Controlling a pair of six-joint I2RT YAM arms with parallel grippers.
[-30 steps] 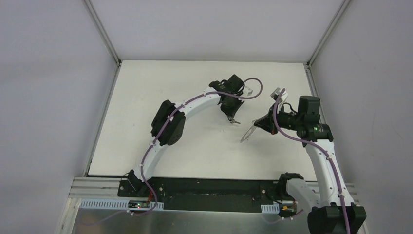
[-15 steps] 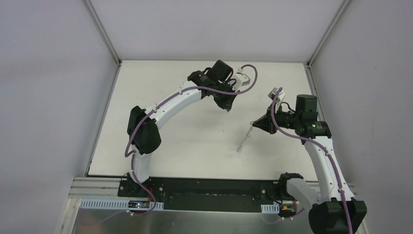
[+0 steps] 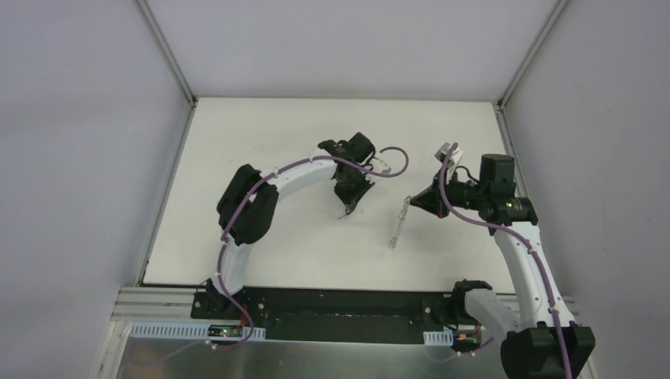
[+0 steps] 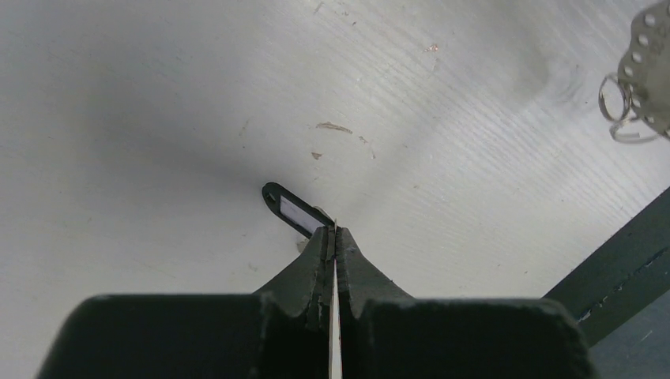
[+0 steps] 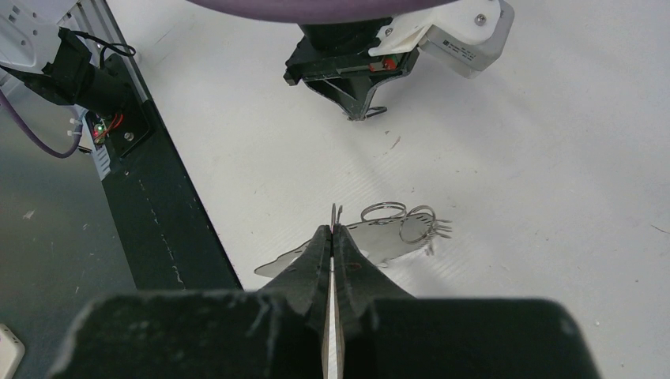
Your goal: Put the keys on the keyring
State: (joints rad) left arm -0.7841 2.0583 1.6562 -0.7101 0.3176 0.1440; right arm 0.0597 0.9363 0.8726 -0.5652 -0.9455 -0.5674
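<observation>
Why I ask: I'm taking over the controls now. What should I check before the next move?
1. The left gripper is shut on the key: ok, its black head sticks out past the closed fingertips.
2. The right gripper is shut on the keyring: ok, held at the closed fingertips.
3. The key is threaded onto the keyring: not ok, they are apart.
4. The keyring's opening faces the key: cannot tell.
5. The key is clear of the table: cannot tell.
</observation>
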